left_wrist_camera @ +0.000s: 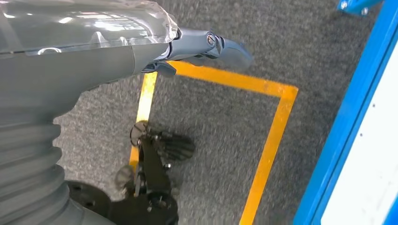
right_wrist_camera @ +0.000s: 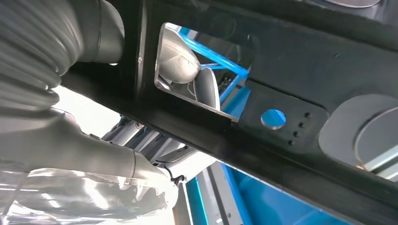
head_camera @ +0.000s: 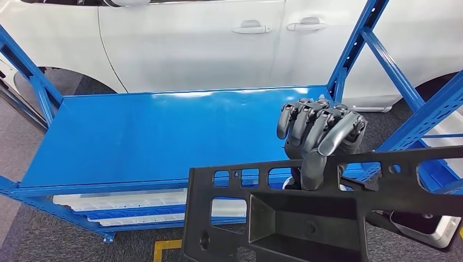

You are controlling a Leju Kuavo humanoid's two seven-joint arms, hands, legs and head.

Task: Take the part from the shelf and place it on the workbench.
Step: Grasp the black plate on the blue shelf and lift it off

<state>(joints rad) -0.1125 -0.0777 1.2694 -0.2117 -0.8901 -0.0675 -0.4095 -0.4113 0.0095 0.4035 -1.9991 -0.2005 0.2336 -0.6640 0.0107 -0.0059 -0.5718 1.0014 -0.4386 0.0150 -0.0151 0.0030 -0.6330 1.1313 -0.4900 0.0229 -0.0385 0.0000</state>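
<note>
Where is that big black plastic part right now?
In the head view, the black part is low and right of centre, held up by the right robot hand in front of the blue shelf.

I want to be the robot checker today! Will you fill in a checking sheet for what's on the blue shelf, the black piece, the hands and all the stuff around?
Surface: the blue shelf top lies bare and glossy.
Job's things: the black part, a plastic panel with cut-out windows, is off the shelf, held up in front of the robot.
Clutter: nothing seen.
Hands: the right hand grips the part's upper bar, fingers curled over it. The left hand hangs over the floor, holding nothing.
Cables: nothing seen.
Surroundings: white car behind the shelf; grey carpet with yellow floor tape; white trays on the lower shelves.
</note>
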